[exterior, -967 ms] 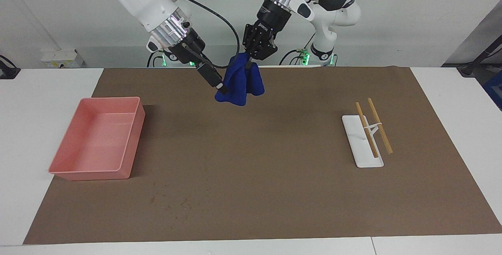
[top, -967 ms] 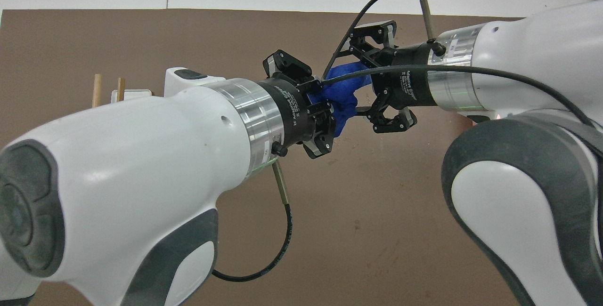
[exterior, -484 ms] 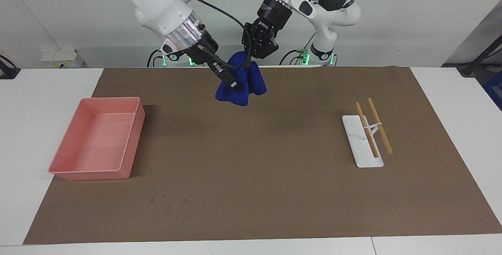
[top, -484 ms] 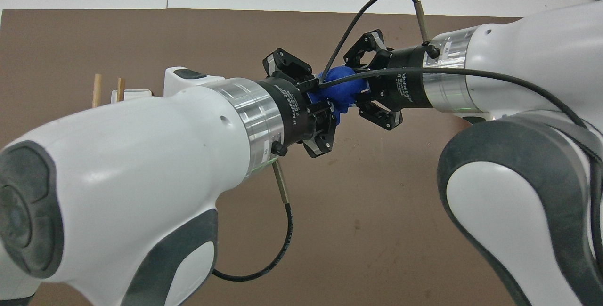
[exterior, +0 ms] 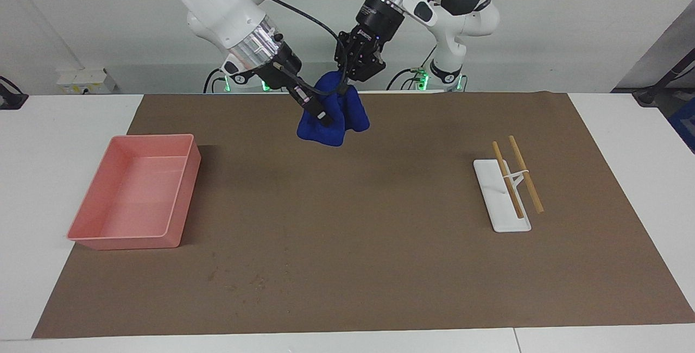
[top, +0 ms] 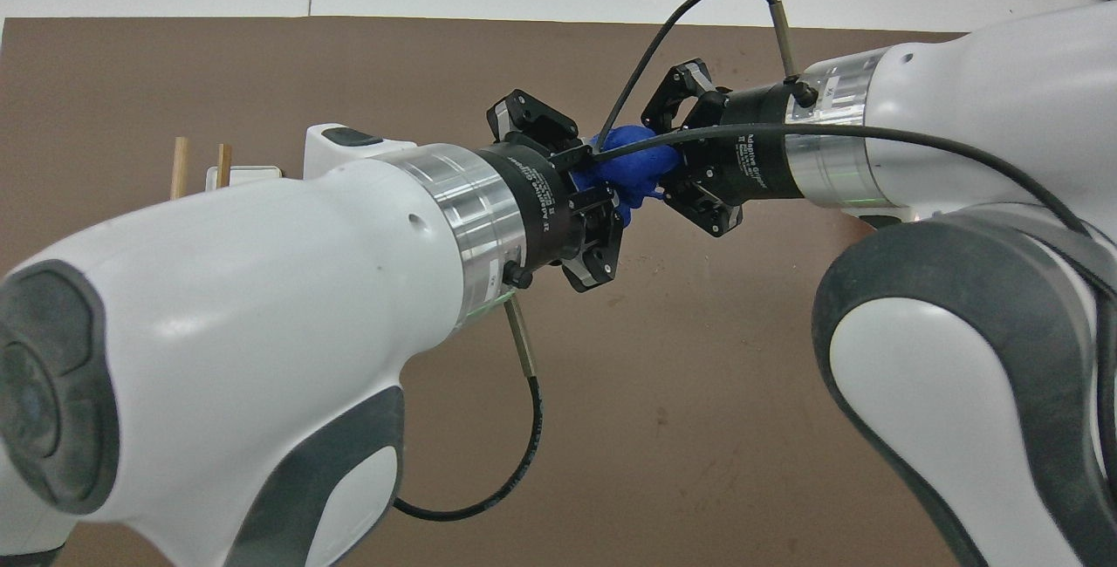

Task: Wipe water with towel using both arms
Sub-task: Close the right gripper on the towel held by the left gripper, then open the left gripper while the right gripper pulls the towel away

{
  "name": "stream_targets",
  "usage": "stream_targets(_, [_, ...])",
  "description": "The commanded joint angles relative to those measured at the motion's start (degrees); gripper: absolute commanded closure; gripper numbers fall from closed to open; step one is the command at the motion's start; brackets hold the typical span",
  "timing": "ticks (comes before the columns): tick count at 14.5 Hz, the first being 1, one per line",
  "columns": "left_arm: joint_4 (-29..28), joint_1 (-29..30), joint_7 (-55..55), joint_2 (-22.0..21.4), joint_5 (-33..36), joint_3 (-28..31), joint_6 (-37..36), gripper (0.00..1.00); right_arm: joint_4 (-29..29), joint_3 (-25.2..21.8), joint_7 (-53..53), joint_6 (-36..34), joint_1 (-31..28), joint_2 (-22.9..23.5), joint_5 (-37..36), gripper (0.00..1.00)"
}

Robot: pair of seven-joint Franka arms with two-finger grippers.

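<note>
Up in the air, the towel (exterior: 332, 115) hangs in a bunched blue drape over the brown mat (exterior: 358, 266), at the robots' end of the surface (exterior: 54, 125) and about midway between the two arms. The left end effector (exterior: 347, 79) is clenched on the towel's upper fold. The right end effector (exterior: 321, 117) comes in from the other arm and is closed onto the cloth lower down, so both grip it. A pink tray (exterior: 184, 179) sits on the mat toward the right arm's end. A white holder (exterior: 488, 179) with two wooden sticks (exterior: 525, 174) lies toward the left arm's end.
</note>
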Motion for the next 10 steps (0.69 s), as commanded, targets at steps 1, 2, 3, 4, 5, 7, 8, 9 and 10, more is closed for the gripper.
stream_targets(1, [1.22, -0.87, -1.02, 0.52, 2.87, 0.43, 0.93, 0.23, 0.02, 0.19, -0.92, -0.1, -0.81, -0.02, 0.42, 1.0])
stream_targets(2, [1.31, -0.87, -0.93, 0.52, 3.93, 0.43, 0.93, 0.0, 0.02, 0.19, -0.92, -0.02, -0.9, -0.02, 0.34, 1.0])
stream_targets(3, [1.22, -0.87, -0.84, 0.43, 4.11, 0.43, 0.93, 0.0, 0.2, 0.1, -0.92, 0.16, -0.99, -0.02, 0.16, 1.0])
stream_targets(4, [1.22, -0.87, -0.76, 0.34, 4.11, 0.43, 0.49, 0.0, 0.37, 0.19, -0.92, 0.25, -1.25, -0.02, 0.07, 1.0])
stream_targets(5, [1.13, -0.69, -0.58, 0.17, 4.11, 0.43, -0.21, 0.0, 0.37, 0.1, -0.92, 0.86, -1.34, -0.02, 0.07, 1.0])
stream_targets(7, [1.22, -0.17, 1.69, -0.36, 4.11, 1.04, -4.58, 0.0, 0.2, -0.07, -1.18, 1.65, -1.43, 0.07, -1.15, 1.0])
stream_targets(8, [1.31, 0.27, 5.1, -0.53, 4.11, 1.66, -8.44, 0.0, -0.76, -0.07, -2.05, 3.74, -2.04, 0.15, -2.64, 1.0])
stream_targets(9, [1.31, 1.06, 10.09, -0.88, 4.11, 2.45, -12.74, 0.0, -1.73, 0.01, -3.45, 5.07, -2.65, 0.5, -3.7, 1.0])
stream_targets(10, [1.31, 1.76, 16.15, -1.24, 4.03, 2.8, -17.05, 0.0, -2.17, -0.07, -5.47, 6.82, -3.1, 1.11, -4.06, 1.0])
